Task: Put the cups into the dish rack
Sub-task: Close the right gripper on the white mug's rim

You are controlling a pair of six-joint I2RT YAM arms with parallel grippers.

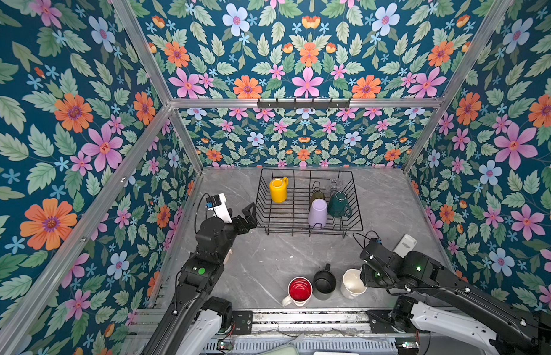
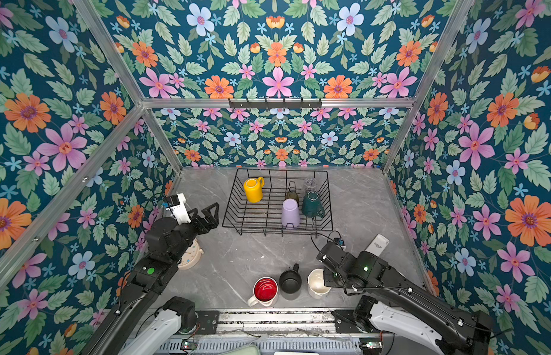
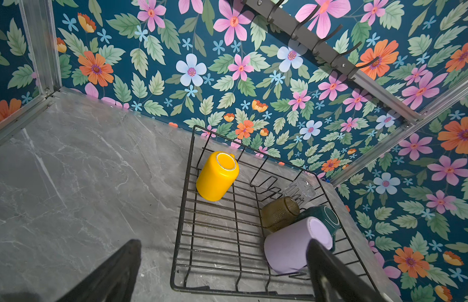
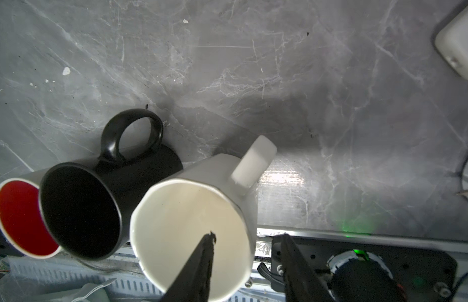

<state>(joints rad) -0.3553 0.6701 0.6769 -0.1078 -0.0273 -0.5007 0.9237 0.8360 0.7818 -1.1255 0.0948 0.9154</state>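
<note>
Two robot arms, mine, reach over a grey marbled table (image 1: 268, 261). My right gripper (image 4: 248, 236) is low at the front of the table, at a cream mug (image 4: 175, 217) that stands mouth up. Its fingers (image 4: 201, 261) are partly apart and straddle the mug's wall, one inside and one outside. A gap shows on both sides, so I have hold of nothing.

Just beside the cream mug stands a black mug (image 4: 78, 209), and next to that a white mug with a red inside (image 4: 18, 214), both mouth up.

My left gripper (image 1: 252, 215) is spread wide and empty, and hovers just beside the left side of the dish rack (image 1: 286, 212).

The rack sits at the back middle of the table. A yellow mug (image 1: 278, 190) stands bottom up in its far left part. Crowded together on its right side are a clear glass (image 1: 335, 183) at the back, an olive glass (image 1: 317, 195), a dark green mug (image 1: 338, 204) and a lilac tumbler (image 1: 317, 212) nearest the front.
</note>
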